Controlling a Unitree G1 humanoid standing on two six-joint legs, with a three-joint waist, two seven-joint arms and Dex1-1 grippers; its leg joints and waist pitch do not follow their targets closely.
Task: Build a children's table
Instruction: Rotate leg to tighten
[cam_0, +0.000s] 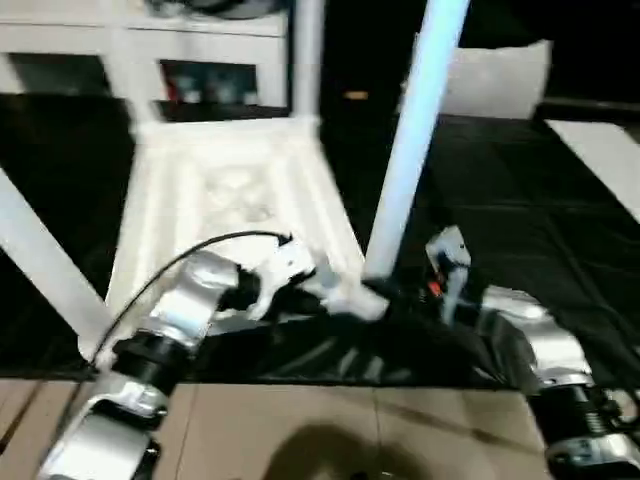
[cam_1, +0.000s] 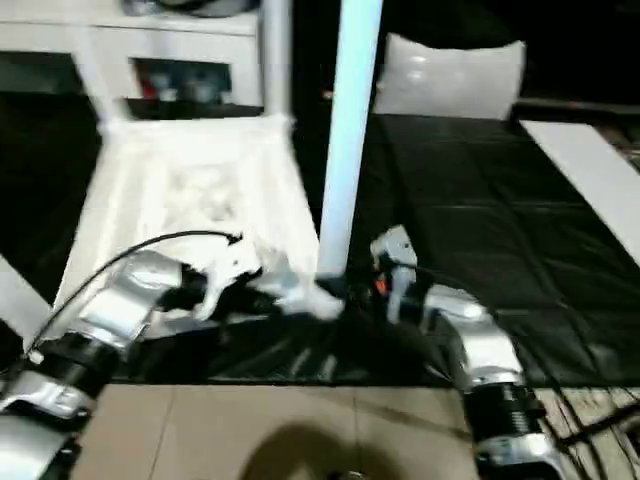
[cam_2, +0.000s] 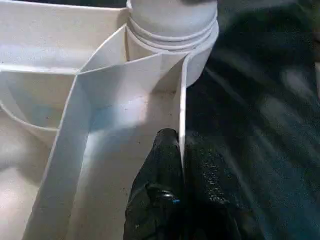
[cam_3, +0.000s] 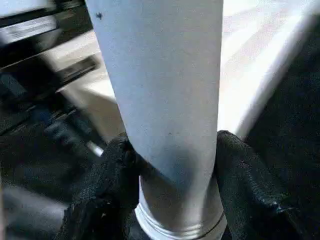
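Note:
The children's table top (cam_0: 230, 190) lies upside down on a black mat, ribbed side up. One white leg (cam_0: 415, 130) stands in the near right corner socket (cam_2: 172, 30). A second leg (cam_0: 307, 55) rises at the far right corner, and a third (cam_0: 45, 265) slants at the left. My left gripper (cam_2: 181, 150) is shut on the top's thin rim wall (cam_2: 182, 100) just beside that socket, with one black finger (cam_2: 162, 150) inside the wall. My right gripper (cam_3: 172, 150) is shut on the base of the near right leg (cam_3: 165, 75), a black finger (cam_3: 107, 175) pressing on each side.
A white cabinet with shelves (cam_0: 150, 50) stands behind the table top. A white seat-like piece (cam_0: 500, 80) is at the back right and a flat white board (cam_0: 600, 150) lies at the right. The black mat (cam_0: 500, 220) ends at a tiled floor (cam_0: 350, 430) close to me.

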